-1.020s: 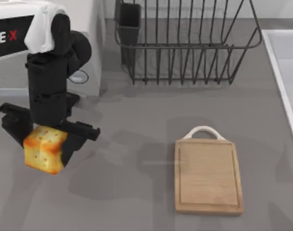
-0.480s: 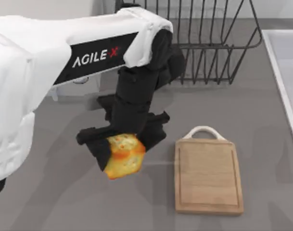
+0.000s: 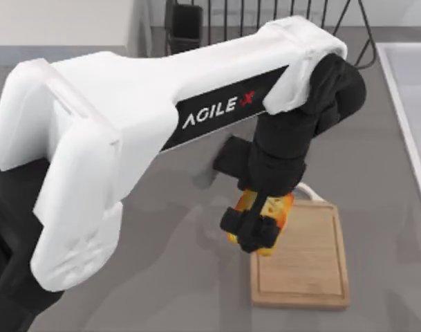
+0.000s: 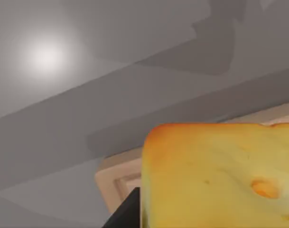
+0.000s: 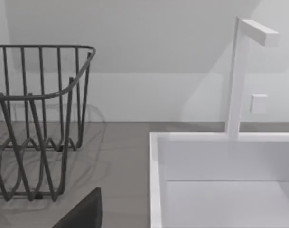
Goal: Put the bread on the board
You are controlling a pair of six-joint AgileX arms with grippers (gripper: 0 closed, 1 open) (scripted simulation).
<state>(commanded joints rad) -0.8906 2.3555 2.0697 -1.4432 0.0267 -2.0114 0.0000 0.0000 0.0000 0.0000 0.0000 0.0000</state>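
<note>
My left arm reaches across the table from the left. Its gripper (image 3: 260,223) is shut on the bread (image 3: 272,211), a glossy golden-yellow chunk. The bread hangs over the far-left corner of the board (image 3: 307,273), close to the white handle (image 3: 308,190). In the left wrist view the bread (image 4: 220,175) sits close up, with the board's grooved corner (image 4: 116,178) just beneath it. A dark part of my right gripper (image 5: 82,213) shows in the right wrist view, parked facing the rack and sink.
A dark wire dish rack (image 3: 355,48) stands at the back, holding a dark cup (image 3: 186,21). A white sink (image 3: 410,104) runs along the right edge, with its faucet (image 5: 239,71) behind. Bare grey tabletop lies left of the board.
My left arm has swung right with the bread, from the table's left side to above the board's left corner near the handle.
</note>
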